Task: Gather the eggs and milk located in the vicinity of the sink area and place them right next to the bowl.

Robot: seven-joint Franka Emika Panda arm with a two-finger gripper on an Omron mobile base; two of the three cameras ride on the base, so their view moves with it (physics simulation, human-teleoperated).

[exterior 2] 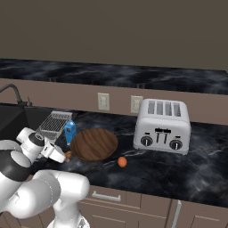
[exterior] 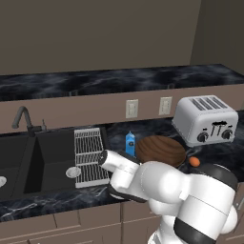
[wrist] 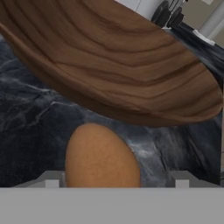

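Jaws (wrist: pixel 114 179): set apart, one grey tip on each side of an egg, gap visible only on the right side, no clamping seen.
Egg between jaws (wrist: pixel 101 157): orange-brown, lying on the dark marble desk (exterior 2: pixel 178 173), just in front of the bowl; seen also as a small brown spot at the bowl's left edge (exterior 2: pixel 68 154).
Eggs, counted: two; second egg (exterior 2: pixel 122 161) on the desk to the front right of the bowl, near it but apart, also seen (exterior: pixel 194 161).
Bowl (exterior 2: pixel 94 144): one, wide dark-brown wood with grain, upright on the desk, between sink side and toaster.
Milk (exterior 2: pixel 70 132): one blue carton with white top, upright, just beside the bowl's left rear edge; touching or not, cannot tell.
Wire rack (exterior: pixel 90 157): one, white, lying along the right edge of the sink.
Sink (exterior: pixel 47 159): two black basins, silver drain (exterior: pixel 73 172) inside each, dark faucet (exterior: pixel 24 119) behind.
Toaster (exterior 2: pixel 163 126): one, silver, four slots, right of the bowl, well apart from the milk.
Wall outlets: two, pale, on the backsplash (exterior 2: pixel 103 101) (exterior 2: pixel 136 104).
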